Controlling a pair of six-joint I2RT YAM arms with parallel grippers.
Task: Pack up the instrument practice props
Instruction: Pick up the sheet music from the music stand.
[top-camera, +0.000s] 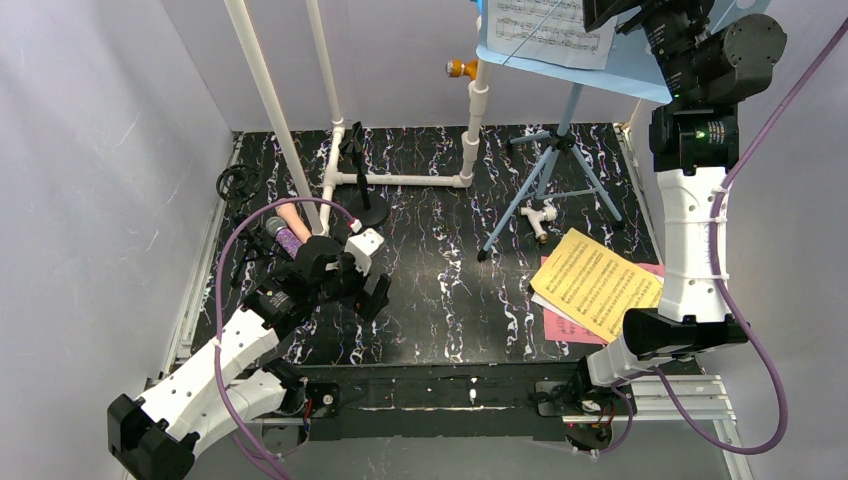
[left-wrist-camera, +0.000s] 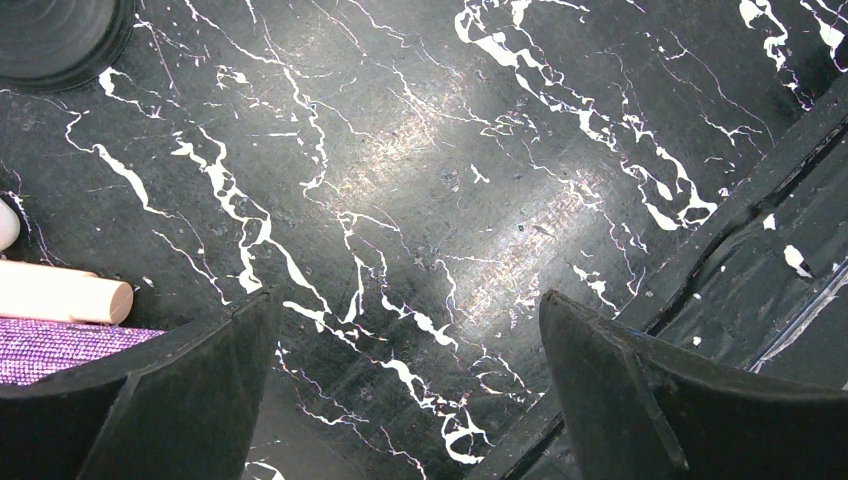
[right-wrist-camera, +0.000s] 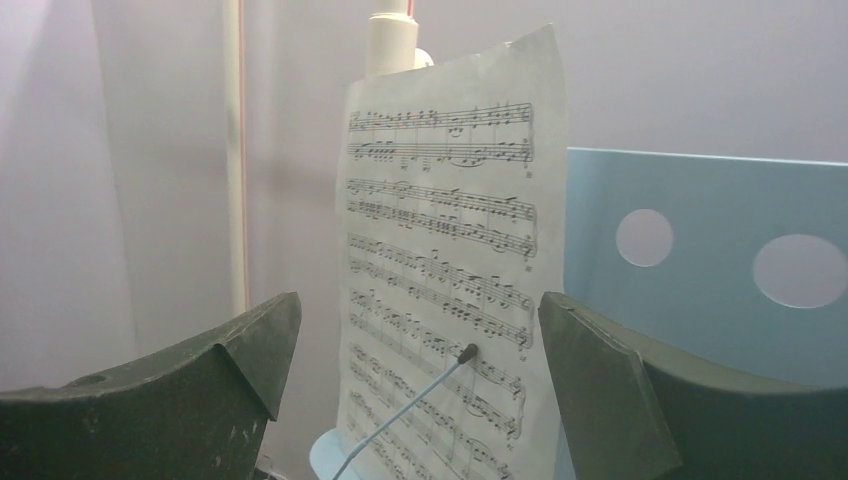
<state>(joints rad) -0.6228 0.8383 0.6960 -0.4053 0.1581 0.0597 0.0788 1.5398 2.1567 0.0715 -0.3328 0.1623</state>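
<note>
A white sheet-music page (right-wrist-camera: 450, 270), densely printed with staves, stands upright on the light-blue music rack (right-wrist-camera: 700, 300), straight ahead of the right gripper (right-wrist-camera: 415, 300), whose fingers are spread wide and empty. Past the page's left edge stand a white pipe (right-wrist-camera: 235, 150) and grey wall. The left gripper (left-wrist-camera: 410, 300), also spread, hangs over marbled floor, with the glittery purple microphone (left-wrist-camera: 60, 345) just to its left.

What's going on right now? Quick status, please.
Left tool open, low over tabletop, purple microphone beside it. Right tool open, facing white sheet on blue rack. Thin wire arm crosses that sheet.
</note>
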